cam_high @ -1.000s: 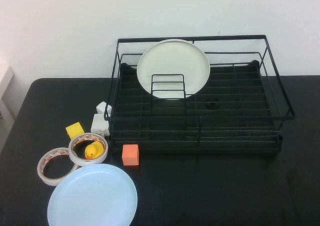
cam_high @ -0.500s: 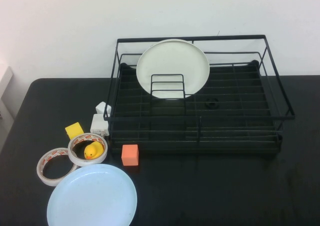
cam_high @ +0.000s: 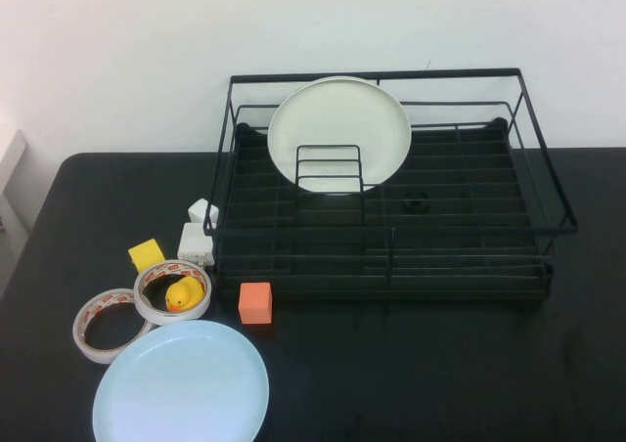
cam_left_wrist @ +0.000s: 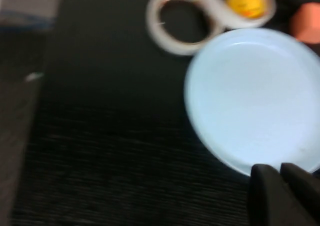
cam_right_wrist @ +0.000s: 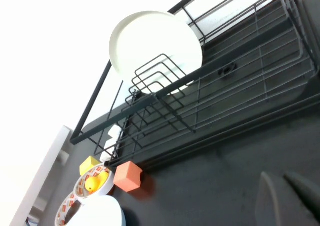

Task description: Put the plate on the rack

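Observation:
The pale light-blue plate (cam_high: 181,383) lies flat on the black table at the front left. It fills much of the left wrist view (cam_left_wrist: 257,96). The black wire rack (cam_high: 440,232) stands at the back centre and also shows in the right wrist view (cam_right_wrist: 150,103). My left gripper (cam_left_wrist: 280,168) hovers just off the plate's near rim, fingers together and empty. My right gripper (cam_right_wrist: 277,175) is above bare table in front of the rack, fingers together and empty. Neither arm shows in the high view.
A cream-white plate (cam_high: 338,134) stands upright in the rack's dividers. Left of the rack lie two tape rolls (cam_high: 108,325), one holding a yellow duck (cam_high: 183,293), an orange cube (cam_high: 255,302), a yellow cube (cam_high: 147,255) and white blocks (cam_high: 196,242).

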